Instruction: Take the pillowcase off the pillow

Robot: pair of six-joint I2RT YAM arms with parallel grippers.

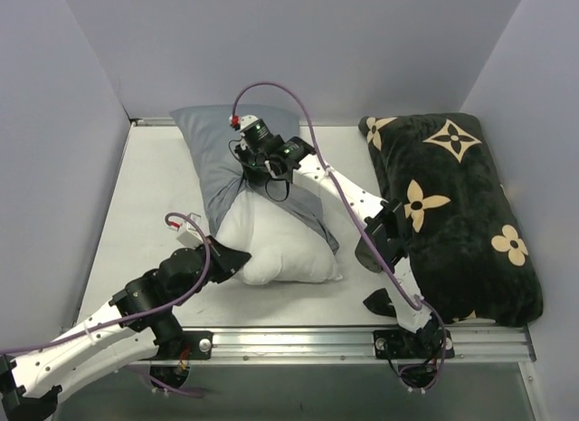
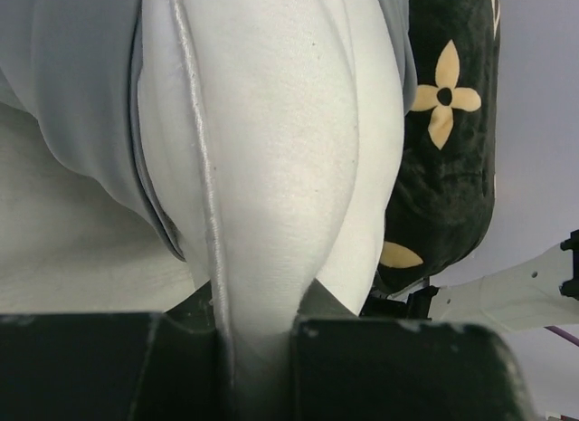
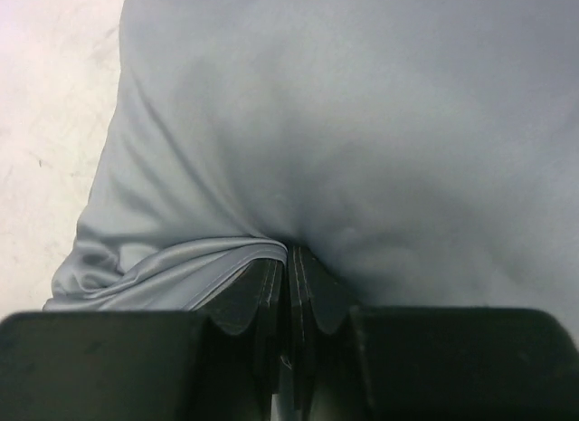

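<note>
Pillow (image 1: 285, 249) lies on the table (image 1: 149, 204) around the middle of the workspace, long axis running away from my arm bases; near half is bare white, far half sits inside the pillowcase (image 1: 210, 140); the pillowcase edge runs diagonally across the pillow's middle and bunches up where I have hold of it.

Left gripper (image 1: 233, 260) is raised at the pillow's near-left corner; in the left wrist view its fingers (image 2: 389, 367) are clamped on a pinch of white pillow cloth, with the piped seam running down into the narrow gap between them; blue-grey pillowcase hangs off the upper left of that view.

Right gripper (image 1: 265, 172) reaches in from the right onto the covered part of the pillow, just beyond the bunched edge; in the right wrist view its fingers (image 3: 271, 299) are pressed together on a fold of pillowcase (the shiny gathered edge fans out to the left of them); taut grey cloth fills the rest of that view, with bare table at the far left.

Black cushion (image 1: 452, 204) with tan flower and star motifs lies along the right side of the table, near the pillow but apart from it; my right arm runs between the two; a purple cable (image 1: 271, 88) loops above the right wrist.
</note>
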